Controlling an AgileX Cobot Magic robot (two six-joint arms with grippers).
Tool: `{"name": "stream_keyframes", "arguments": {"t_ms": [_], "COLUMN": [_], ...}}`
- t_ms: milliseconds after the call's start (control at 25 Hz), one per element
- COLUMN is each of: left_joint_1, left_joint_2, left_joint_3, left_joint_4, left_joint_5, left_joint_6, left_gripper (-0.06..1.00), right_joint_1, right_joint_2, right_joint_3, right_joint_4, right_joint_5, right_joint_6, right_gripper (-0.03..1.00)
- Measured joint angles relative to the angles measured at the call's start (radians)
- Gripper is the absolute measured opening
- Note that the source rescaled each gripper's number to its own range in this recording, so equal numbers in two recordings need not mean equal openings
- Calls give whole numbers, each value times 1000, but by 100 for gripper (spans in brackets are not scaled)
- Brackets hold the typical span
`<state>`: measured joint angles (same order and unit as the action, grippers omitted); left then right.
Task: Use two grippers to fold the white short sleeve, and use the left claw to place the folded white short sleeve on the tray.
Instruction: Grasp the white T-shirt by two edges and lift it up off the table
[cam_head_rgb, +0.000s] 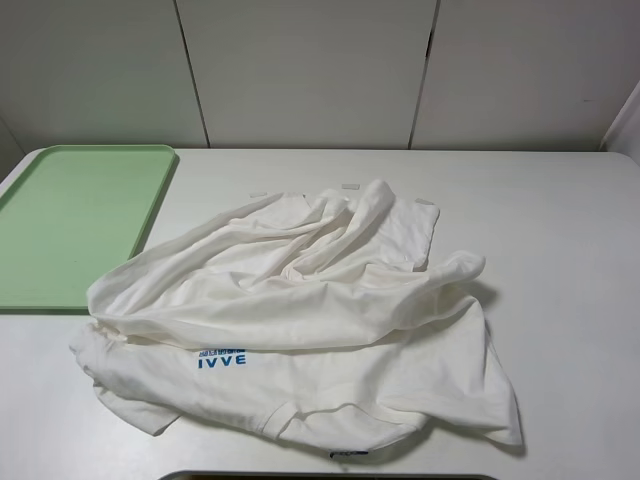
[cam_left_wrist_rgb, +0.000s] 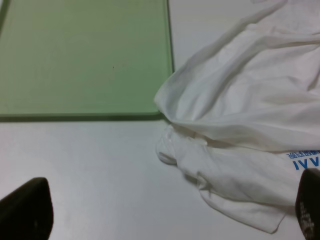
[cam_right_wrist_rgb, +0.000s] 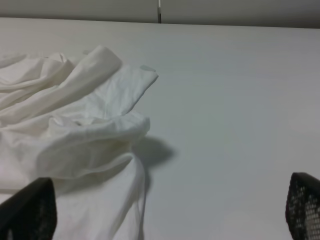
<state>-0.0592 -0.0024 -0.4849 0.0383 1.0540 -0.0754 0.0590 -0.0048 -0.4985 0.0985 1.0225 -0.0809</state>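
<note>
**Clerk:** First entry?

**Keeper:** White short sleeve (cam_head_rgb: 300, 310), one, unfolded and crumpled in loose ridges, lying on the middle of the bench (cam_head_rgb: 560, 250). Blue lettering (cam_head_rgb: 221, 360) shows on its near left part; a small blue neck label (cam_head_rgb: 348, 455) shows at its near edge.

**Clerk:** Second?

**Keeper:** Tray (cam_head_rgb: 70, 225), one, light green, flat with a low rim, on the far left of the bench. The garment's left fold lies just beside the tray's near right corner; whether they touch cannot be told.

**Clerk:** The arms?

**Keeper:** Left gripper (cam_left_wrist_rgb: 167, 215), jaws spread wide, over bare bench near the lettered corner of the cloth. Right gripper (cam_right_wrist_rgb: 165, 210), jaws spread wide, one tip seen against the garment's right side, the other against bare bench. Neither pinches anything.

**Clerk:** Sundries?

**Keeper:** Tape strips (cam_head_rgb: 350, 185), three, small and pale, on the bench along the garment's far edge
</note>
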Motion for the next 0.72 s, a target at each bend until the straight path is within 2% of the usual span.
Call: {"name": "stream_keyframes", "arguments": {"t_ms": [720], "left_joint_1": [0], "left_joint_2": [0], "left_joint_3": [0], "left_joint_4": [2], "left_joint_5": [-2], "left_joint_6": [0], "left_gripper": [97], "right_joint_1": [0], "right_joint_2": [0], "right_joint_3": [0], "right_joint_4": [0], "right_joint_5": [0], "right_joint_6": [0], "right_gripper": [100]}}
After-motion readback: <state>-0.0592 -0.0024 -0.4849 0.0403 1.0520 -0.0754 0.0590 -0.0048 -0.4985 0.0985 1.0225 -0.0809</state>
